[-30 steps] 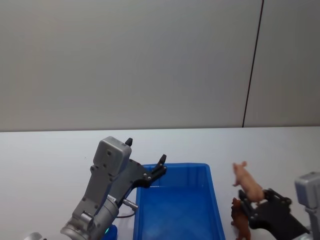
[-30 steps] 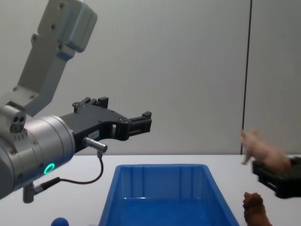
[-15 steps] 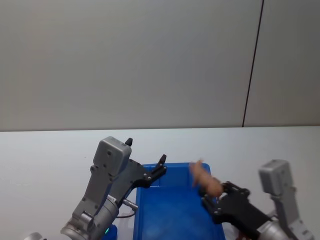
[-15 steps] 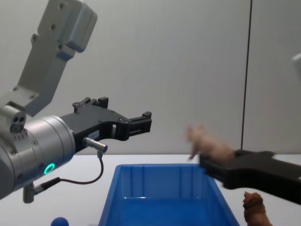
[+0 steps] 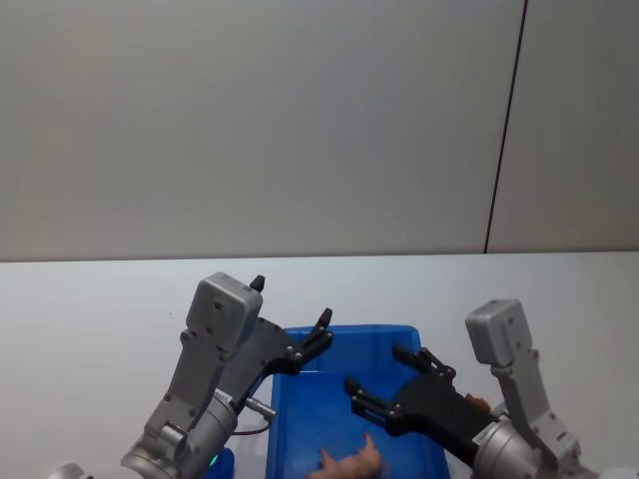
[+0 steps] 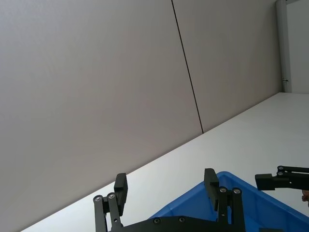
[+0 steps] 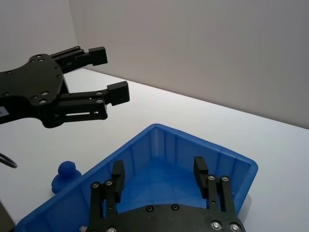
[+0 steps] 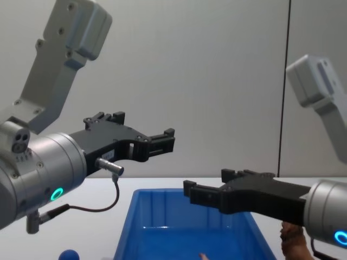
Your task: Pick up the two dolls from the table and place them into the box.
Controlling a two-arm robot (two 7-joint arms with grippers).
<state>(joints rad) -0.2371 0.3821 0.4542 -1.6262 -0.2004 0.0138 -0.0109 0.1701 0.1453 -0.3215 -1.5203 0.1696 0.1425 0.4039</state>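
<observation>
pink doll (image 5: 349,464) is down: it's lying on the floor of the box (image 5: 344,330), at the end nearest you, clear of both arms. your right gripper (image 5: 376,368) hangs over the middle of the box with its fingers spread wide and nothing between them, so that half of the job looks done. your left gripper (image 5: 291,301) is parked above the far left corner of the box, fingers apart too, holding nothing. now the one that matters: the brown doll (image 8: 293,238) is on the table (image 5: 90,299) just outside the right wall of the box, low beside your right forearm. it sits to the right of those open right fingers and closer to your body, so the right arm is plainly the nearer one, and the left would have to cross the whole box to get there. the doll is mostly hidden behind the arm; it looks upright, but i can't tell which way its body runs, so check that before you line up the fingers. expect to pull back and swing right first.
</observation>
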